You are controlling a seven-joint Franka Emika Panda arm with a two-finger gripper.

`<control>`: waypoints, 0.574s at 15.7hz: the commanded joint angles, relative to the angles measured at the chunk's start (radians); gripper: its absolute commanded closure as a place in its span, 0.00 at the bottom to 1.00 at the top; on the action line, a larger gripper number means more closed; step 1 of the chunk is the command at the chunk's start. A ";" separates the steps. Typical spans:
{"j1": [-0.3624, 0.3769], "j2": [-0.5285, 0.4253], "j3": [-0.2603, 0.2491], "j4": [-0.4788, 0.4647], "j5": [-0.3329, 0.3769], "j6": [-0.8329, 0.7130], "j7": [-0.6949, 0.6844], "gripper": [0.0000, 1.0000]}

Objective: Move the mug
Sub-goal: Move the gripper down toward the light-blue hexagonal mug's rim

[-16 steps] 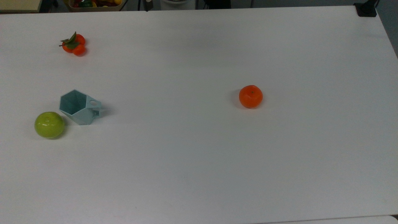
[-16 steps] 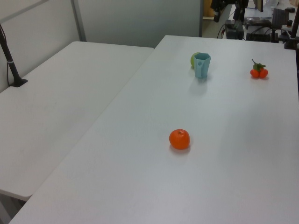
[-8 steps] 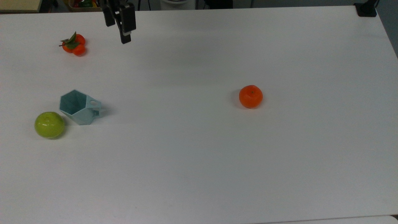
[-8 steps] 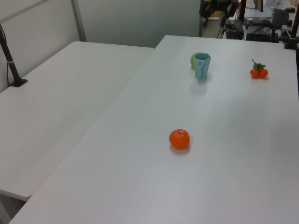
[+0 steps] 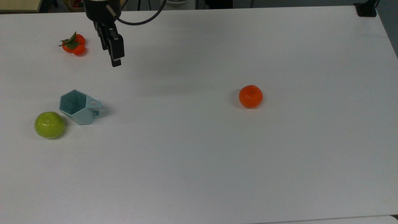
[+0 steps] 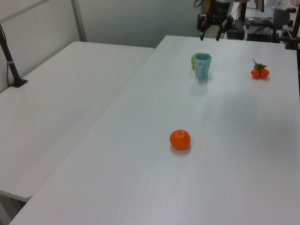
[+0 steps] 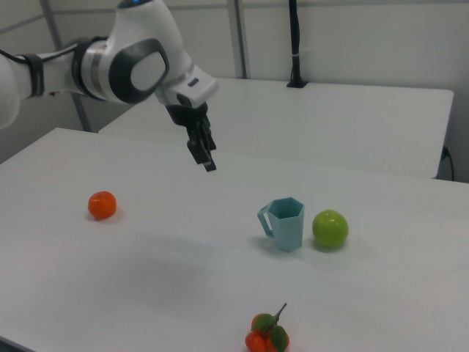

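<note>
Smooth white table [image 5: 217, 155] — faceted teal mug [image 5: 79, 107] upright, black tool [image 6: 210, 32] aloft, fingers spread, empty.

I'm looking at a robotics lab or test room, not a home. A wide white surface [image 5: 217, 155] fills my top view, with a second plain white table [image 6: 61, 108] pushed against its edge in the left view. Grey partition panels on metal posts [image 6: 77, 21] stand behind it. A black pole on a clamp base [image 6: 11, 65] rises from the second table. Beyond the surface's far edge in the left view, dark equipment and cabling [image 6: 258, 23] crowd together.
</note>
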 commanded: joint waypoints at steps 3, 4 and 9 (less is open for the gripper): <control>-0.007 0.018 -0.009 -0.116 -0.012 0.170 0.088 0.30; -0.007 0.034 -0.009 -0.114 -0.012 0.178 0.098 0.30; -0.025 0.097 -0.012 -0.116 -0.012 0.262 0.145 0.30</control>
